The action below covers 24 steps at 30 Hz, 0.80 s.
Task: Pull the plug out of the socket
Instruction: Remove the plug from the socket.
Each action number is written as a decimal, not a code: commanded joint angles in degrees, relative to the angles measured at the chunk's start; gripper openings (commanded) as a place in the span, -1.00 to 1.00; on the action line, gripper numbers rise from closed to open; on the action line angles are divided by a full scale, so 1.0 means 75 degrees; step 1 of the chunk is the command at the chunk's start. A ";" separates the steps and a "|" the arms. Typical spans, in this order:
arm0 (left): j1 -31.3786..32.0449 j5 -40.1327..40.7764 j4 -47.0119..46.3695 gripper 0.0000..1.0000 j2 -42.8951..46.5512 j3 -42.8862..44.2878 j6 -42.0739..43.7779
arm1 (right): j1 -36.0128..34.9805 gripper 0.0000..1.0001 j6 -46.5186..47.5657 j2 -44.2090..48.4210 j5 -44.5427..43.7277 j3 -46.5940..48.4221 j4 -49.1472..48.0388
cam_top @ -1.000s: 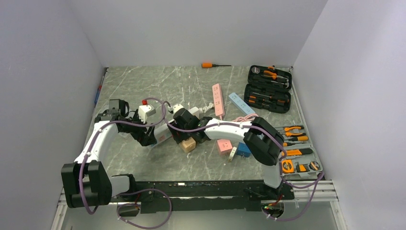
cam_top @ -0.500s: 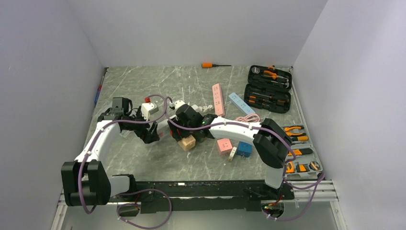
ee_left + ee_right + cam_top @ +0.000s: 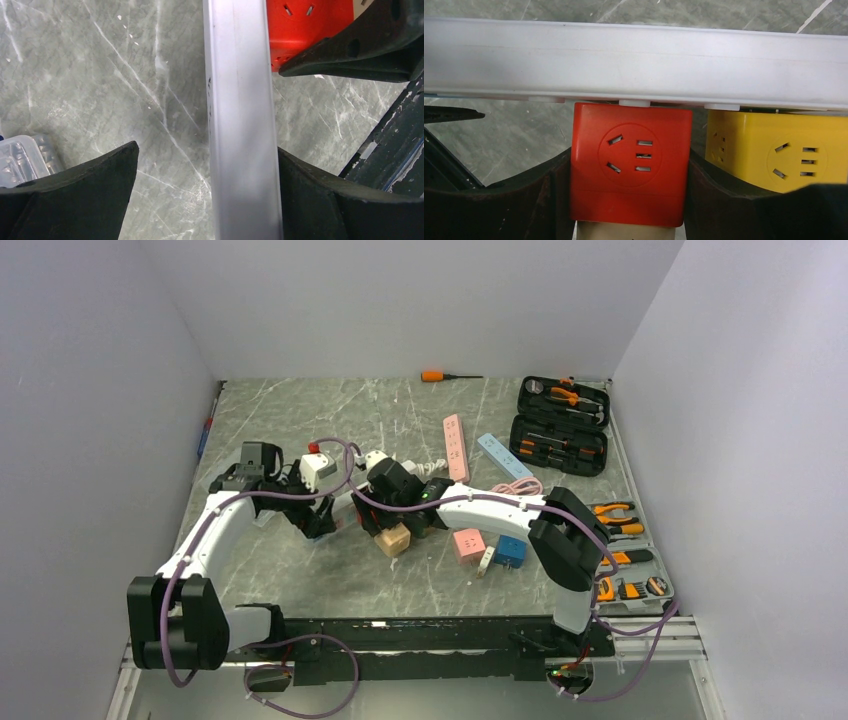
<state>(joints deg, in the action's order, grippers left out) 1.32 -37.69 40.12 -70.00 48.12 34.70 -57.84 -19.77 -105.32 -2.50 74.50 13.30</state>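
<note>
Left of the white power strip point(image 3: 242, 125), a clear plastic box point(image 3: 25, 152) sits on the marble table point(image 3: 75, 75), well apart from it. My left gripper point(image 3: 207, 155) straddles the strip with its jaws spread wide. One finger point(image 3: 75, 200) stands off to the strip's left with bare marble between, and the other sits right at the strip's opposite edge, so this gripper has hold of nothing. The strip runs lengthwise through the gap.

Against the strip's side sits the red cube plug point(image 3: 634, 185), close up to the socket with only a short white stub showing at the joint — not yet pulled off. My right gripper point(image 3: 629, 155) is clamped on that plug, one pad pressed flat to each side of the cube. Just right of the plug along the strip, a yellow cube point(image 3: 774, 155) is also seated against it, with its lower part hidden behind my right finger.
</note>
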 commanded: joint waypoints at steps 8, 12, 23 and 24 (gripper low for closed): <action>0.0299 0.1046 0.0015 0.99 0.0000 0.0643 0.0046 | -0.0362 -0.96 0.0114 0.0588 0.0494 0.0814 -0.1672; 0.0118 0.1270 0.0334 0.99 0.0336 0.1118 0.0321 | -0.0369 -0.96 0.0146 0.0734 0.0384 0.0518 -0.1656; -0.0153 -0.0306 0.1498 0.99 0.0747 0.1871 0.0578 | -0.0360 -0.98 0.0168 0.0755 0.0340 0.0258 -0.1680; -0.0153 -0.0400 0.1481 0.99 0.0804 0.1790 0.0602 | -0.0361 -0.99 0.0173 0.0753 0.0250 0.0251 -0.1680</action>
<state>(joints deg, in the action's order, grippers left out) 0.56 -34.65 50.37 -65.98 60.99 37.54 -59.66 -20.49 -105.08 -0.97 74.50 7.31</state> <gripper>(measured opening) 0.994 0.640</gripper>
